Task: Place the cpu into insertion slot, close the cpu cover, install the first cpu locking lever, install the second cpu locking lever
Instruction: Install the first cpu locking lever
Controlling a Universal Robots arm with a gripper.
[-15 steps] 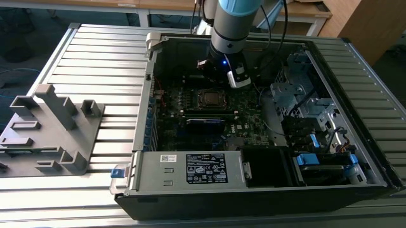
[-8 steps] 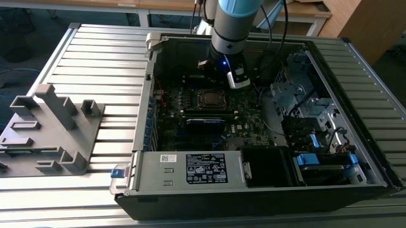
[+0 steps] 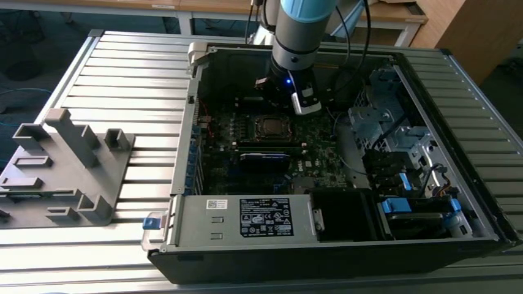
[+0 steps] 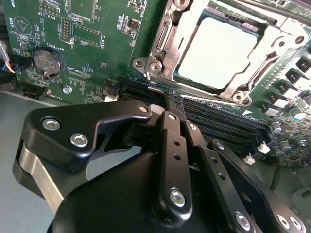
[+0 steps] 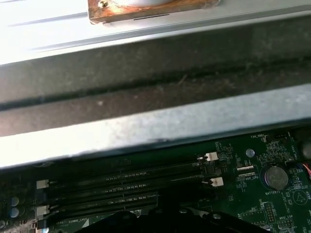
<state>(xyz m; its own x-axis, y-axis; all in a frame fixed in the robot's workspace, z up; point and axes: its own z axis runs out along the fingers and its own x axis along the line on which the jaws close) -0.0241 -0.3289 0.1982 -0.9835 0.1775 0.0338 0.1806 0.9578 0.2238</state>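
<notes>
The cpu (image 4: 218,48) lies flat in the insertion slot (image 3: 270,125) on the green motherboard (image 4: 97,29), its face glaring pale in the second wrist view. The cpu cover (image 4: 194,89), a silver frame, is down around it. My gripper (image 4: 167,103) has its black fingers (image 4: 172,145) pressed together, shut and holding nothing I can make out. The tips hover over the long memory slots beside the socket's edge. A small silver metal end (image 4: 154,89) shows just ahead of the tips; whether they touch it I cannot tell. In the exterior view the gripper (image 3: 282,98) hangs just behind the socket.
The open computer case (image 3: 184,153) rests on a slatted metal table (image 3: 122,73). A labelled grey power-supply box (image 3: 245,217) fills its front, with drive bays and cables (image 3: 392,141) at the exterior view's right. A grey fixture (image 3: 65,165) stands outside. Memory slots (image 5: 121,179) and a coin battery (image 5: 274,177) lie nearby.
</notes>
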